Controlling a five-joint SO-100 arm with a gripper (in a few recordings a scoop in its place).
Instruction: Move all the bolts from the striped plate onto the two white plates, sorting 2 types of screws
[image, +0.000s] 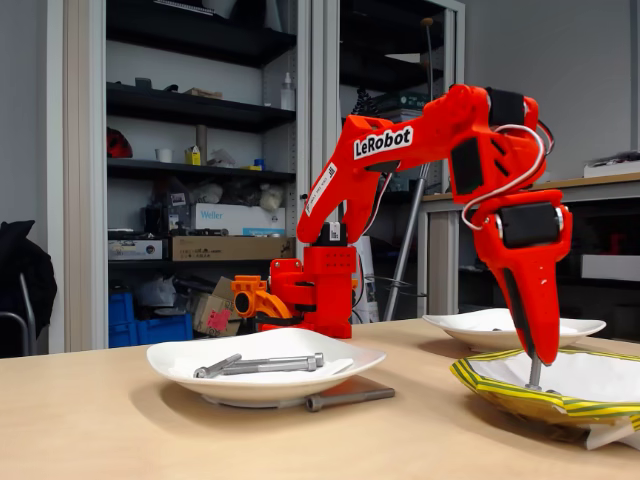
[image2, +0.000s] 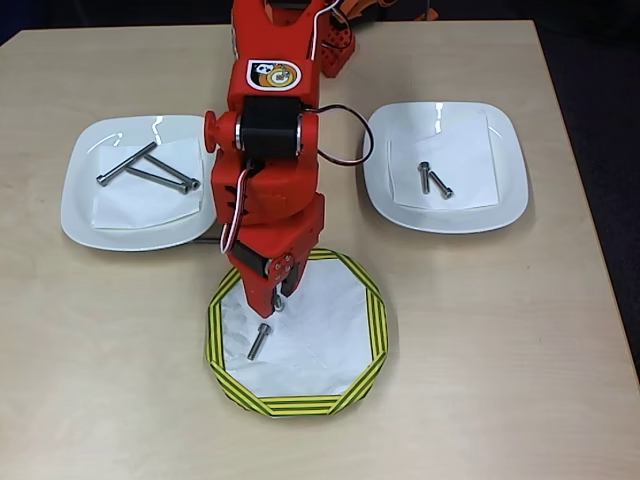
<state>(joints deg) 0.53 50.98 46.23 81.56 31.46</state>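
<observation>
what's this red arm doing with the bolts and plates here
The red arm has its gripper lowered into the striped plate, its tips right at the upper end of a second, upright bolt beside the one lying there; whether it has a grip yet is unclear. In the overhead view, the left white plate holds three long bolts, and the right white plate holds two short bolts. Another long bolt lies on the table by the left plate's edge.

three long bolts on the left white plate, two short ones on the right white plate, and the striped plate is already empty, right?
Not quite. The overhead view shows the striped plate is not empty: one bolt lies on it, just below the hand. The rest holds: three long bolts on the left white plate, two short ones on the right white plate.
</observation>
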